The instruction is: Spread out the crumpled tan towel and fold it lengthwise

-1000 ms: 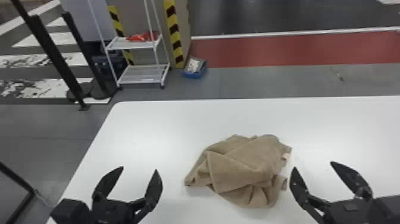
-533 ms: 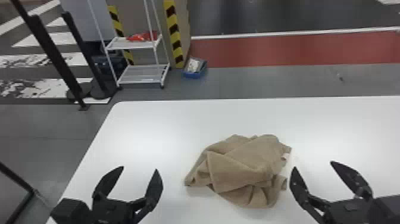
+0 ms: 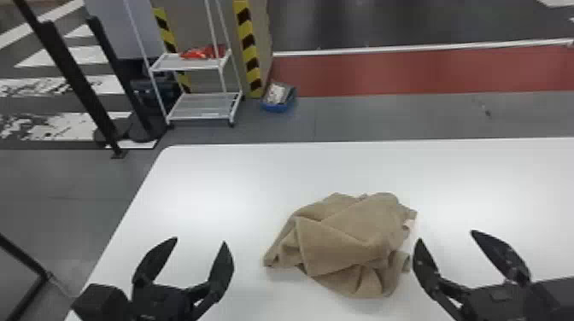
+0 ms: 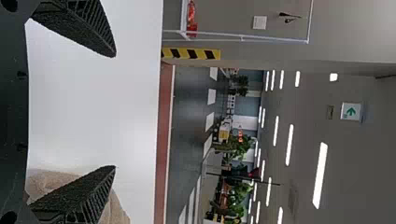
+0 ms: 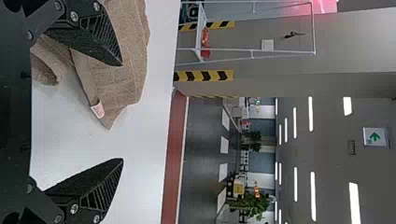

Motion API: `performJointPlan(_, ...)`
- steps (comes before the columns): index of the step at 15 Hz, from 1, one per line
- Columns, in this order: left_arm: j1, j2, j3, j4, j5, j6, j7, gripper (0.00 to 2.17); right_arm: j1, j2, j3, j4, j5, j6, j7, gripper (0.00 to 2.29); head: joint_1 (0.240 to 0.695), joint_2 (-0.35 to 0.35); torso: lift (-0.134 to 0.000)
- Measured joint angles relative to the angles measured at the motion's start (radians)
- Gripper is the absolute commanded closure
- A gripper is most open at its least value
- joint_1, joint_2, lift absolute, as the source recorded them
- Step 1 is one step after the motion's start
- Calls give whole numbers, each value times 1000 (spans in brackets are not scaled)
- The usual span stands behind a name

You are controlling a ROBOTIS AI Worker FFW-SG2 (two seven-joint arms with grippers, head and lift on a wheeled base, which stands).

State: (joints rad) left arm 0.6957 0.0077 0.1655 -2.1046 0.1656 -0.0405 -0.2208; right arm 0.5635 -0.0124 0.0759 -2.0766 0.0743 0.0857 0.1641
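While I watch remotely, the crumpled tan cloth towel [image 3: 350, 239] lies between my two empty black grippers.
Head view: towel bunched in overlapping folds on the smooth white table [image 3: 213, 179], its right edge, with a small pale label [image 3: 410, 223], just beside the inner finger of my right gripper [image 3: 446, 235]; contact or gap, I cannot tell. My left gripper [image 3: 200, 241] sits farther off, bare tabletop separating it from the towel's left corner. Both hands released: each pair of flat fingers spread wide, nothing grasped. Compared with the earlier frames, I note no visible change; towel folds and both grippers keep the same positions.
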Motion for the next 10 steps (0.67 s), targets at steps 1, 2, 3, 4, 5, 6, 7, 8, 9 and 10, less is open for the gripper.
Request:
performJointPlan(1, 0, 0, 0, 0, 0, 0, 0, 12, -3, 0, 4, 1, 2, 3, 0, 171, 695, 167, -124)
performJointPlan(2, -1, 0, -2, 0, 0, 0, 0, 12, -8, 0, 11, 4, 4, 6, 0, 171, 695, 169, -124)
performJointPlan(3, -1, 0, -2, 0, 0, 0, 0, 12, -14, -1, 17, 8, 7, 11, 0, 171, 695, 175, -124)
performJointPlan(4, -1, 0, -3, 1, 0, 0, 0, 12, -21, -1, 23, 13, 11, 22, 0, 171, 695, 178, -124)
performJointPlan(5, -2, 0, -3, 1, 0, 0, 0, 12, -30, -1, 28, 20, 15, 34, 0, 174, 695, 181, -124)
performJointPlan(6, -2, 0, -3, 2, 0, 0, 0, 12, -40, -1, 35, 32, 18, 46, 0, 171, 695, 187, -124)
performJointPlan(7, -4, 0, -3, 4, 0, 0, 0, 12, -50, -1, 42, 45, 23, 52, 0, 174, 695, 187, -124)
performJointPlan(8, -5, 0, -3, 6, 0, 0, 0, 12, -58, -1, 48, 58, 29, 54, 0, 174, 695, 195, -124)
performJointPlan(9, -5, 0, -3, 8, 0, 0, 0, 12, -67, -1, 53, 75, 35, 54, 0, 188, 695, 199, -124)
performJointPlan(10, -6, 0, -2, 11, 0, 0, 0, 12, -77, -1, 56, 94, 38, 55, 0, 194, 695, 201, -124)
